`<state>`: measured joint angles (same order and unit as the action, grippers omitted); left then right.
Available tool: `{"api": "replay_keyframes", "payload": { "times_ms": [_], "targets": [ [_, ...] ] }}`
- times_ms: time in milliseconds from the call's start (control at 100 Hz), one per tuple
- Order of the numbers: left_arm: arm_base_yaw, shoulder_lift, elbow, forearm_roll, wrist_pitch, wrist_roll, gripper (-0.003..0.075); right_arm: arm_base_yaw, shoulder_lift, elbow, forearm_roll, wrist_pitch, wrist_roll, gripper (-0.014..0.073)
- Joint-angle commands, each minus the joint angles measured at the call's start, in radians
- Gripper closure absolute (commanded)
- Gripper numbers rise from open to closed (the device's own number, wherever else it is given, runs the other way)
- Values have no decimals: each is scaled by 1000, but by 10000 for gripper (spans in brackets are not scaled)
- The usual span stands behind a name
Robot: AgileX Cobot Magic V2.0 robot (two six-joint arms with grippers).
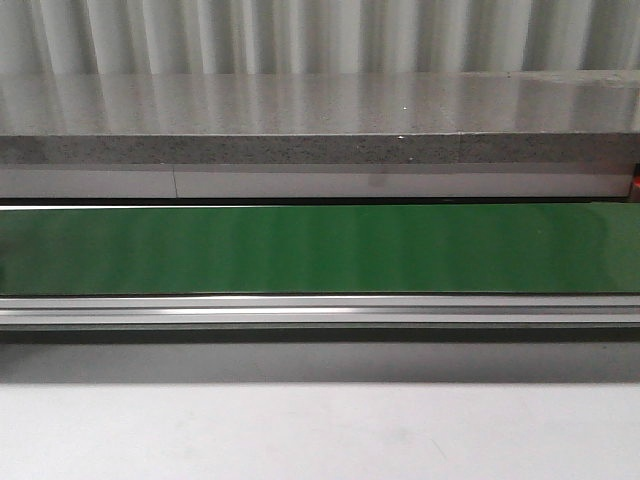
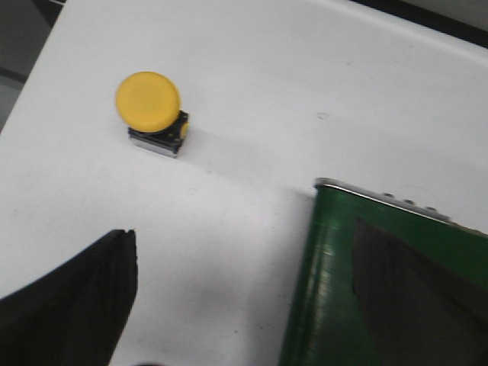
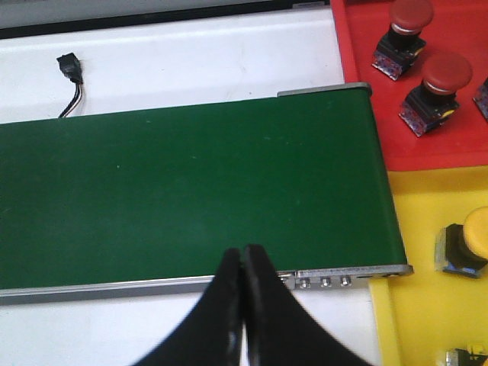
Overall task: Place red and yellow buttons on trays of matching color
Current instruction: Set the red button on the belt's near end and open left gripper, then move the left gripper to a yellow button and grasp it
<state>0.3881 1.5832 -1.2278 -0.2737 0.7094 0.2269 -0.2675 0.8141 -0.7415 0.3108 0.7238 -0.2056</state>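
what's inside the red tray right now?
Right wrist view: two red buttons sit in the red tray, with a third item cut off at the frame edge. The rest of the tray is out of view.

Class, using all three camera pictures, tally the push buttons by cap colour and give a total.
Yellow buttons: 3, one on the white table, two on the yellow tray
Red buttons: 2, both on the red tray
Total: at least 5
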Motion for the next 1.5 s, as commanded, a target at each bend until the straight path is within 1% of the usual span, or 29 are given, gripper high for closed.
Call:
{"api": "replay_keyframes", "payload": {
  "times_ms": [0, 130, 250, 720, 880, 950, 1020, 1090, 1140, 1160, 1210, 1230, 1260, 1320, 1330, 1490],
  "targets": [
    [33, 14, -31, -25, -74, -18, 163, 2, -8, -26, 12, -51, -9, 661],
    [48, 94, -31, -25, -108, -26, 163, 2, -8, -26, 12, -51, -9, 661],
    [48, 165, -66, -25, -120, -26, 163, 2, -8, -26, 12, -51, -9, 661],
    [48, 398, -351, -14, -102, -26, 164, 2, -8, -26, 12, -51, -9, 661],
    [48, 460, -411, -14, -88, -29, 166, 2, -8, -26, 12, -51, -9, 661],
    [48, 473, -421, -14, -88, -29, 184, 2, -8, -26, 12, -51, -9, 661],
    [48, 477, -421, -14, -90, -29, 227, 2, -8, -26, 12, -51, -9, 661],
    [48, 477, -421, -14, -90, -29, 307, 2, -8, -26, 12, -51, -9, 661],
    [48, 477, -428, -14, -74, -29, 405, 2, -8, -26, 12, -51, -9, 661],
    [48, 477, -430, -14, -72, -29, 432, 2, -8, -26, 12, -51, -9, 661],
    [48, 475, -440, -14, -52, -29, 547, 2, -8, -26, 12, -51, -9, 661],
    [48, 475, -444, -14, -45, -29, 575, 2, -8, -26, 12, -51, -9, 661],
    [48, 473, -454, -14, -26, -29, 640, 2, -8, -26, 12, -51, -9, 661],
    [48, 463, -472, -16, 5, -29, 731, 2, -8, -26, 12, -51, -9, 661],
    [48, 461, -477, -16, 12, -29, 740, 2, -8, -26, 12, -51, -9, 661],
    [46, 373, -487, -57, 69, -29, 740, 2, -8, -26, 12, -51, -9, 661]
  ]
}}
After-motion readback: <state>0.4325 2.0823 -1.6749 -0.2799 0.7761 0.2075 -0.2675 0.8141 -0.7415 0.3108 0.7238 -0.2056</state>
